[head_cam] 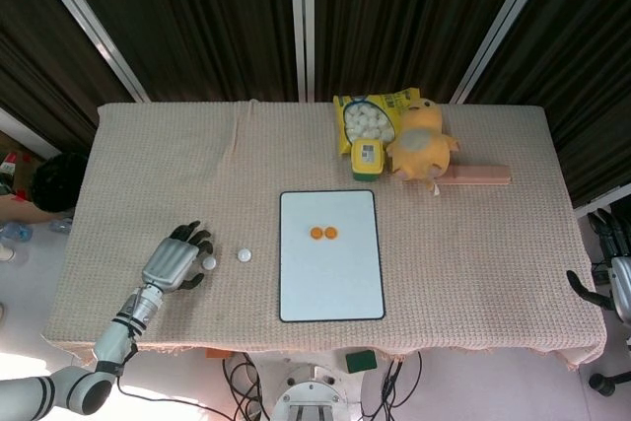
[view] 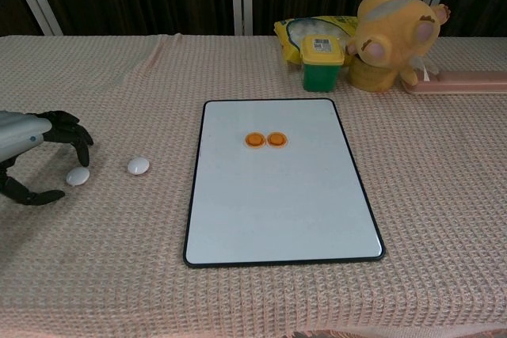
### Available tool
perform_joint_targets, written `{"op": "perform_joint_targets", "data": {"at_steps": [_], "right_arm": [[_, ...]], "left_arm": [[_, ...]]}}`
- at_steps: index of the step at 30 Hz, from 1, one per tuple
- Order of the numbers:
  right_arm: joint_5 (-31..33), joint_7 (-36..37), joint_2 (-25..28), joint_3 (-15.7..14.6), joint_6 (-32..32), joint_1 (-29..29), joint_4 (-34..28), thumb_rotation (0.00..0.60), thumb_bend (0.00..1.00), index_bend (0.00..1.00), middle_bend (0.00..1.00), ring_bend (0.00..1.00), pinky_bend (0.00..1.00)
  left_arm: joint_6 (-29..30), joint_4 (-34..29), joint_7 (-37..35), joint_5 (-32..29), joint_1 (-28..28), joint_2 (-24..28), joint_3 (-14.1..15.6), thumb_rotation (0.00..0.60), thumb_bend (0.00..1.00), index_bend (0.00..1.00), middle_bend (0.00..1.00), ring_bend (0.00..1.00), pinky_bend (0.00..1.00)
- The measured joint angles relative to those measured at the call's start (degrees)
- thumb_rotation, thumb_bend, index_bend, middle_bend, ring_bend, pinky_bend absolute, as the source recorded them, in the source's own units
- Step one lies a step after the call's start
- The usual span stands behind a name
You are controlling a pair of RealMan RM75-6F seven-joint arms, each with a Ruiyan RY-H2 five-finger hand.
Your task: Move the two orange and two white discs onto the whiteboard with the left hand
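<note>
I count two orange discs (head_cam: 323, 234) lying side by side on the whiteboard (head_cam: 330, 288). I count two white discs: one white disc (view: 138, 165) lies left of the whiteboard, and the other white disc (view: 78, 176) lies further left of it. There is one whiteboard. Behind the whiteboard I count one yellow stuffed toy (view: 392, 37), one green jar with a yellow lid (view: 322, 62), one yellow bag of white balls (head_cam: 373, 120) and one pink box (view: 463, 81).
</note>
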Motion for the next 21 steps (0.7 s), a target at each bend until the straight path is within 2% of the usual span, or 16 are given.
{"op": "perform_joint_targets", "data": {"at_steps": [21], "right_arm": [[0.1, -0.3, -0.3, -0.1, -0.3, 0.0, 0.1, 0.6, 0.28, 0.0, 0.0, 0.0, 0.0]], "left_arm": [[-0.5, 2.6, -1.4, 3.9, 1.2, -1.4, -2.0, 0.6, 0.27, 0.43, 0.22, 0.06, 0.15]]}}
